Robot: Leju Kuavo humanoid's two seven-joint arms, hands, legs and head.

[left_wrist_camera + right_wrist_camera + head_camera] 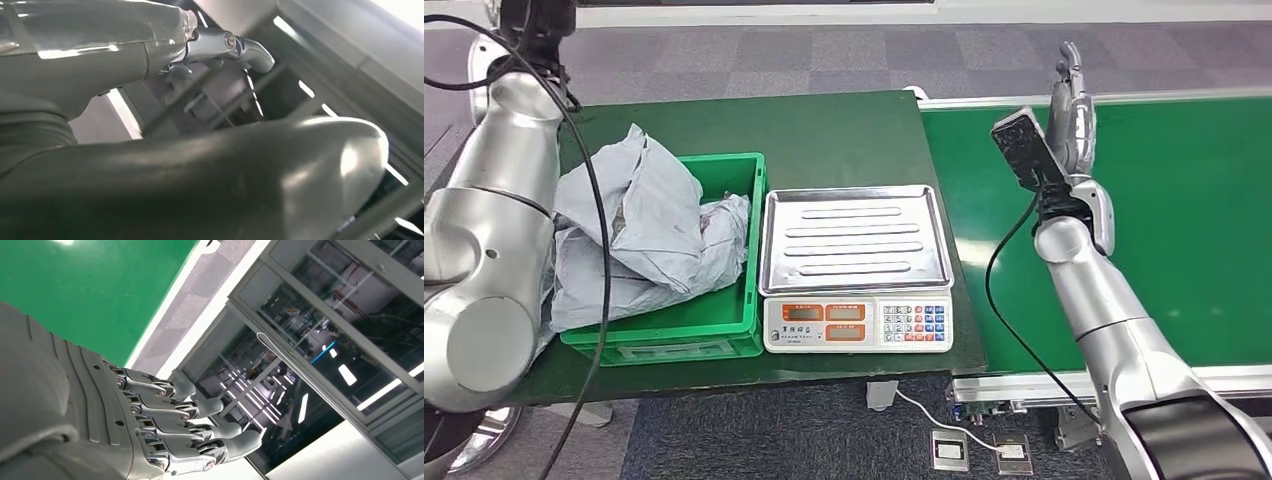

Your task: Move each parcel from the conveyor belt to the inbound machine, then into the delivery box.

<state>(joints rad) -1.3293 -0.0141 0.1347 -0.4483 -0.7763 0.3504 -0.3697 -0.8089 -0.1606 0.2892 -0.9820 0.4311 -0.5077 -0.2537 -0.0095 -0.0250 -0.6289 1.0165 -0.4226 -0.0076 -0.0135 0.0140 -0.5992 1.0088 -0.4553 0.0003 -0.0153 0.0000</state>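
Several grey plastic parcels (639, 225) lie heaped in the green delivery box (724, 330) at the table's left, some spilling over its left wall. The inbound machine, a weighing scale (856, 320), stands beside the box with its silver tray (856, 240) bare. The green conveyor belt (1184, 220) on the right carries no parcel in the part I see. My right hand (1072, 105) is raised above the belt's left part with straight fingers (200, 425), holding nothing. My left arm is lifted at the far left; my left hand (225, 170) holds nothing.
The scale and box stand on a dark green table (824, 130) that butts against the belt's white frame (1064, 98). A black cable (1004, 300) hangs beside my right forearm. Floor sockets (972, 450) lie below the table's front edge.
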